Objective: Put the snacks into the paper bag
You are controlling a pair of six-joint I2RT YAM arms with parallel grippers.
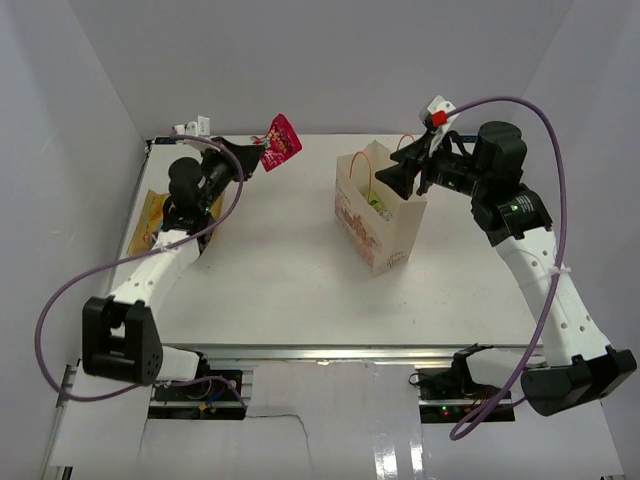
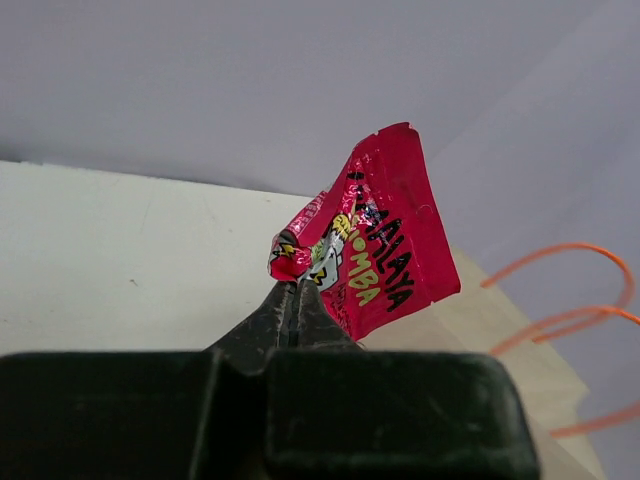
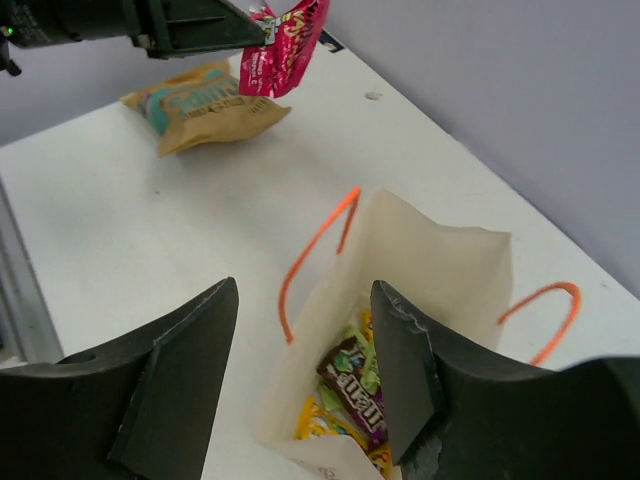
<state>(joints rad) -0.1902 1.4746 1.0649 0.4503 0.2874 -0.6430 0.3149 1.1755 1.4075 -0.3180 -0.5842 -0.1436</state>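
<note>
The paper bag (image 1: 378, 215) stands upright mid-table with orange cord handles (image 3: 312, 250). Inside it lie a dark brown packet (image 3: 362, 392), a green packet (image 3: 358, 345) and a yellow packet (image 3: 330, 420). My left gripper (image 1: 252, 158) is shut on a magenta-pink packet (image 1: 282, 141), held in the air left of the bag; it also shows in the left wrist view (image 2: 375, 245) and the right wrist view (image 3: 287, 50). My right gripper (image 1: 388, 178) is open and empty just above the bag's mouth. A yellow-tan pouch (image 3: 205, 105) lies flat at the table's left edge (image 1: 150, 215).
White walls close in the table on the left, back and right. A small black fitting (image 1: 192, 127) sits at the back left corner. Purple cables (image 1: 60, 310) loop off both arms.
</note>
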